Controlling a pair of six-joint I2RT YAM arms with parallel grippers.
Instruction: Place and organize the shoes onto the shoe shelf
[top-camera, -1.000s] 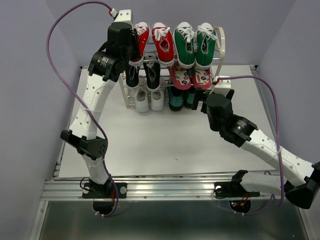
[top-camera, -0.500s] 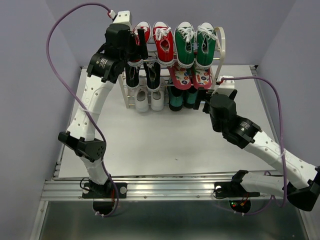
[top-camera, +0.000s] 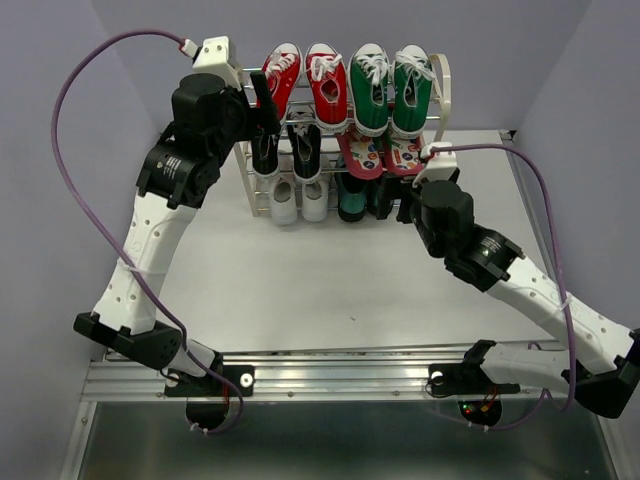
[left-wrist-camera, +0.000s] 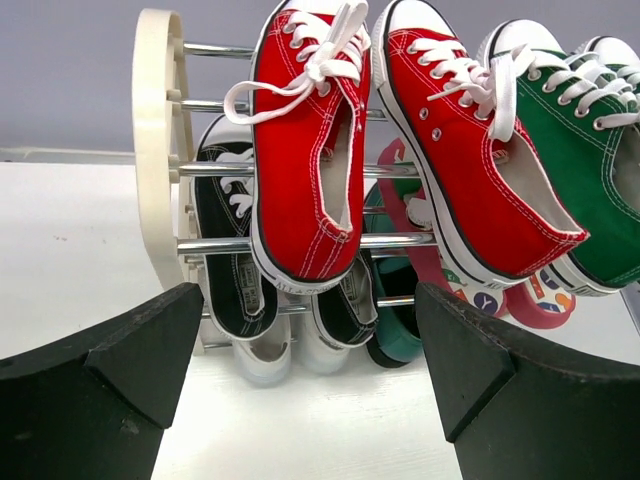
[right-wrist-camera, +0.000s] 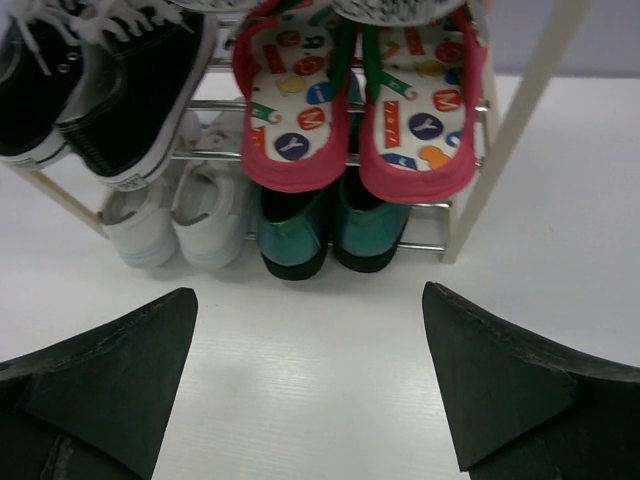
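The shoe shelf (top-camera: 441, 85) stands at the back of the table, with a cream side frame (left-wrist-camera: 158, 150) and silver rods. Its top tier holds two red sneakers (top-camera: 283, 75) (left-wrist-camera: 300, 150), heels down. Black sneakers (top-camera: 265, 150) (left-wrist-camera: 228, 250) fill the middle tier and white sneakers (top-camera: 284, 203) (right-wrist-camera: 180, 215) the bottom. My left gripper (top-camera: 260, 108) (left-wrist-camera: 308, 320) is open and empty, just in front of the left red sneaker. My right gripper (top-camera: 398, 207) (right-wrist-camera: 310, 310) is open and empty, low before the shelf's right half.
Green high-tops (top-camera: 390, 90) sit on the top tier's right half. Pink patterned flip-flops (right-wrist-camera: 360, 110) are below them, and teal shoes (right-wrist-camera: 330, 235) at the bottom. The shelf's right cream post (right-wrist-camera: 530, 110) is close to my right gripper. The white table (top-camera: 330, 270) lies in front.
My left gripper opened, let go of the left red sneaker on the top tier, and drew back to the left. My right arm shifted slightly.
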